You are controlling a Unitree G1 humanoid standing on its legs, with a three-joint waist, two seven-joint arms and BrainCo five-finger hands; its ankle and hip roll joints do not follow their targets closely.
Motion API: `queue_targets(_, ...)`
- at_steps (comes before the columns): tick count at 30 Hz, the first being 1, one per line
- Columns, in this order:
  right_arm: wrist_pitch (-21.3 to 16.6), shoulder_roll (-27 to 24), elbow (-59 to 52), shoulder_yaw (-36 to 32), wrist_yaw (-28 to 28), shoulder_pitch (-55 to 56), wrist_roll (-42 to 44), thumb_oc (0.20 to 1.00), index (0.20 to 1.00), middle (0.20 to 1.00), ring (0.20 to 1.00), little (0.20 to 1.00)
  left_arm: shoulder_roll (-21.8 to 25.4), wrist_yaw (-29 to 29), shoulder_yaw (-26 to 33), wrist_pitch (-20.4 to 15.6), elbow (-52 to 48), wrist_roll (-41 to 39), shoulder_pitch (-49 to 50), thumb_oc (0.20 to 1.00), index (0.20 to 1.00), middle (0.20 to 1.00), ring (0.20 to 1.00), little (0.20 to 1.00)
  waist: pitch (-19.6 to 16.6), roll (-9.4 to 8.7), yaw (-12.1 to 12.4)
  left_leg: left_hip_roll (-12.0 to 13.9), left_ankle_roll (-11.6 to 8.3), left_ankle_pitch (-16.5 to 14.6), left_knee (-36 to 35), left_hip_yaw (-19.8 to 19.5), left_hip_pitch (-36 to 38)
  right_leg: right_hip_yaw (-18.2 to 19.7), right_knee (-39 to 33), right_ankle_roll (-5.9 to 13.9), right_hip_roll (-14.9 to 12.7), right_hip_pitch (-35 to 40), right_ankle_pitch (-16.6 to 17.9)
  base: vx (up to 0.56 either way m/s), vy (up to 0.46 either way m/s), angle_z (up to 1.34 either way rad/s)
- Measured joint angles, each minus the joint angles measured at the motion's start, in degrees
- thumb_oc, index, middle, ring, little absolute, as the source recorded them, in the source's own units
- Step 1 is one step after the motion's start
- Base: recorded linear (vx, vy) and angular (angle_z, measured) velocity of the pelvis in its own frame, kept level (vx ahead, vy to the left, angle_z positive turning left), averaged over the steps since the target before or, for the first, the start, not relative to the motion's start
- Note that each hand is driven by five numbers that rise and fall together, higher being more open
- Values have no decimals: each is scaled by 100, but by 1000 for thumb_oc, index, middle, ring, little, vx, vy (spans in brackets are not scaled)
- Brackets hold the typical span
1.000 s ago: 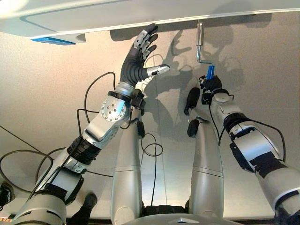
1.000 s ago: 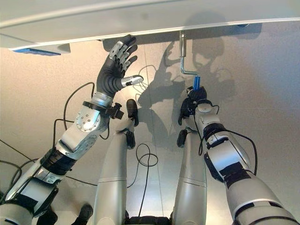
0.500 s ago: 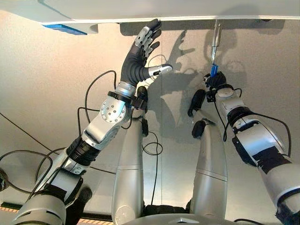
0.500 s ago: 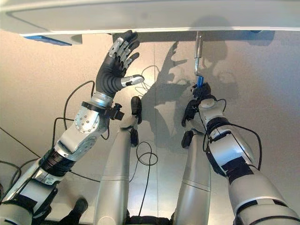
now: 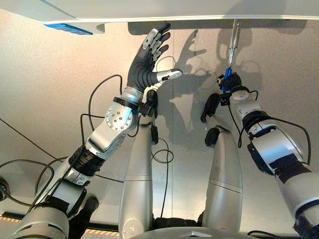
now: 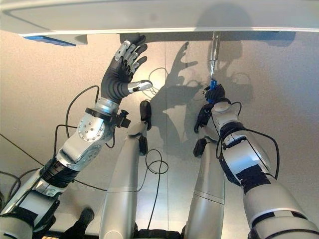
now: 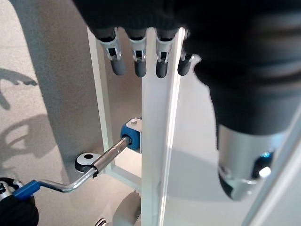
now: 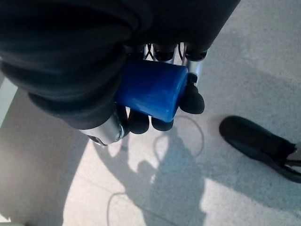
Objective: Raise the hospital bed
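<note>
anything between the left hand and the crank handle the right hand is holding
Nothing: bare floor separates the open left hand from the blue crank handle in the right hand, seen in the left eye view.

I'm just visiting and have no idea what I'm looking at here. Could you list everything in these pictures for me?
Hospital bed frame: one, pale grey-white, along the far side above the floor.
Blue label: one, on the frame's underside, toward the robot's left.
Crank: one, silver metal rod hanging from the frame, ending in a blue handle.
Blue bracket: one, where the crank's shaft meets the frame.
Shoes: two, black, a person's, on the floor.
Floor: beige, speckled.
Left hand: open, raised beside the frame's edge.
Right hand: shut round the blue handle.
</note>
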Motion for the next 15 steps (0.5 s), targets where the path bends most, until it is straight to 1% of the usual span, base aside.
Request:
queue_targets(7, -1, 10, 22, 17, -1, -9, -10, 200, 200, 200, 200, 200, -2, -3, -3, 0, -1, 0, -10, 1000, 1000, 1000, 1000, 1000, 0, 0, 9, -3, 1, 2, 3, 11, 0, -1, -5, -6, -2, 0, 23, 0, 0, 0)
queue_targets(11, 12, 132, 146, 111, -2, -86, -200, 200, 200, 200, 200, 200, -3, -12, -3, 0, -34, 0, -9, 1000, 1000, 1000, 1000, 1000, 0, 0, 22, -14, -7, 10, -5, -10, 0, -18, 21, -13, -19, 1, 16, 2, 5, 1)
queue_targets(14, 59, 218, 167, 133, 1, -99, -288, 200, 200, 200, 200, 200, -6, -26, -12, 0, -48, 0, -1, 1000, 1000, 1000, 1000, 1000, 1, 3, 74, -47, -19, 18, -3, -39, 0, -33, 90, -15, -57, 1, -15, 4, 18, 7)
queue_targets(15, 83, 204, 183, 133, -2, -99, -325, 200, 200, 200, 200, 200, -17, -27, -31, 0, -49, 0, -12, 1000, 1000, 1000, 1000, 1000, 1, 3, 125, -47, -21, 19, -1, -52, 0, -41, 97, -33, -58, 0, -30, 5, 20, 4)
